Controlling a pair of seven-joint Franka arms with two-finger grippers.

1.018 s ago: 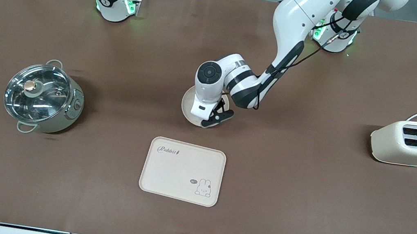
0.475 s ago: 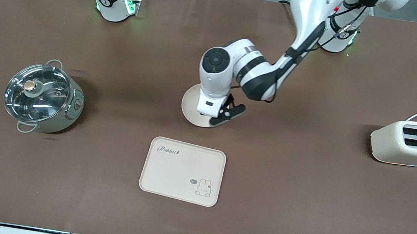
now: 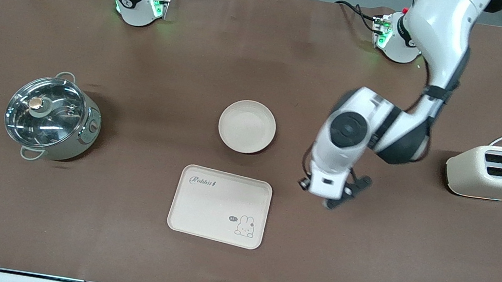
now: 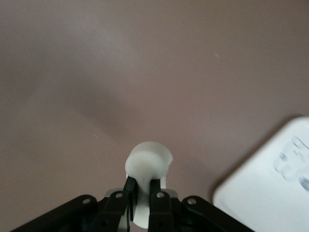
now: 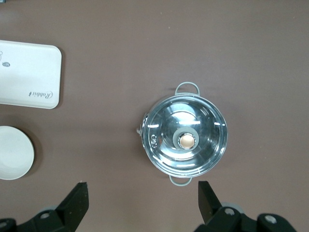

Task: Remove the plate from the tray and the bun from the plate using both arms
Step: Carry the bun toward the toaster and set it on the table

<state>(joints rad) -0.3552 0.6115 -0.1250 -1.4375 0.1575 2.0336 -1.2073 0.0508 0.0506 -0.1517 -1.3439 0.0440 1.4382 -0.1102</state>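
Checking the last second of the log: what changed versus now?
The left pincer left the plate and swung toward the toaster, now over bare table beside the tray, clamping a small pale piece. Plate, tray, pot, toaster unmoved; the right pincer waits open above the pot.

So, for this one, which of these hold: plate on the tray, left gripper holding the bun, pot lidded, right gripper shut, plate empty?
1. The plate lies on the tray. False: the plate lies on the bare table, apart from the tray and farther from the front camera.
2. The left gripper holds the bun. True: the left gripper is shut on the bun, over bare table.
3. The pot has its lid on. True: the pot is lidded.
4. The right gripper is shut. False: the right gripper is open, high over the pot.
5. The plate is empty. True.
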